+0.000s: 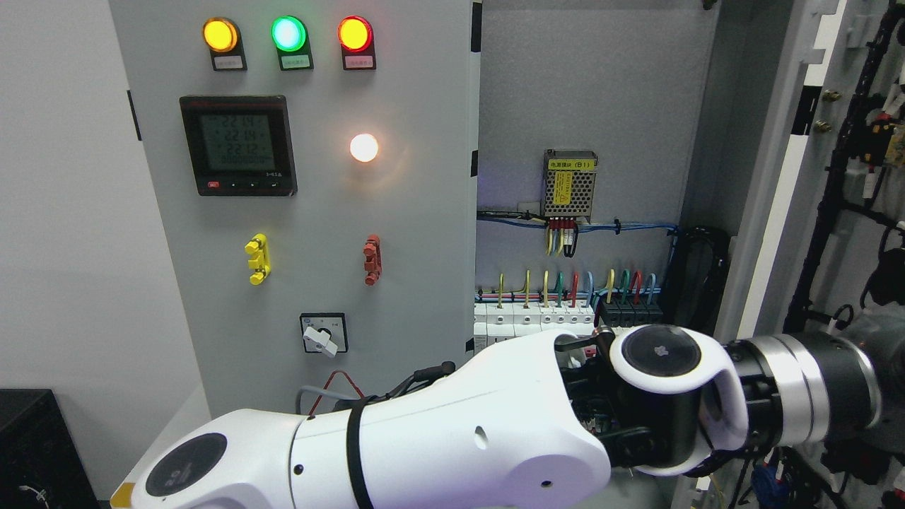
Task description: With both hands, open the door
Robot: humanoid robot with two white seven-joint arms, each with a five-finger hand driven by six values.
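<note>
A grey electrical cabinet fills the view. Its left door [417, 233] is closed and carries three indicator lamps, a meter [237, 145] and a rotary switch [324, 334]. The right door [781, 184] stands swung open to the right, its inner face with black wiring [845, 177] turned toward me. My left arm [459, 438] comes in from the lower left and reaches across to the right, its wrist [813, 385] by the open door's lower edge. The hand itself lies at the picture's right edge and is hidden. My right arm does not show.
The open compartment shows a power supply [569, 185], coloured wires and a row of white breakers [530, 318]. A black box [39, 445] stands at the lower left. A white wall lies left of the cabinet.
</note>
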